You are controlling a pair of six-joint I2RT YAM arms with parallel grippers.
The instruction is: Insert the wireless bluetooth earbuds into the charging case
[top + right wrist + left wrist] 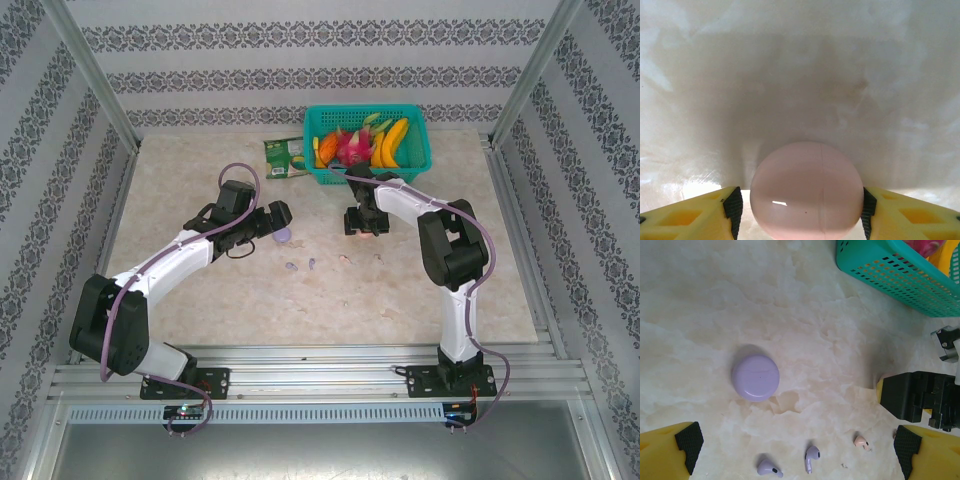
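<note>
Earbuds (pixel 811 458), tiny lavender and pink plastic, lie bottom-centre in my left wrist view; probably light, slippery, so pinch the bulb. Left gripper (pixel 797 445) gapes wide; right gripper (pixel 800 212) flanks the round pink case (pixel 806 185), grip unclear.

From my end I see a teal basket (pixel 400 177) of toy fruit (pixel 392 143) at the table's far edge, with a green packet (pixel 285 157) just beside it.

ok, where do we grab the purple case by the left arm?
Pinch the purple case across its round edge, coming straight down. It lies flat on the table, a low smooth disc, so any line across the middle works.
</note>
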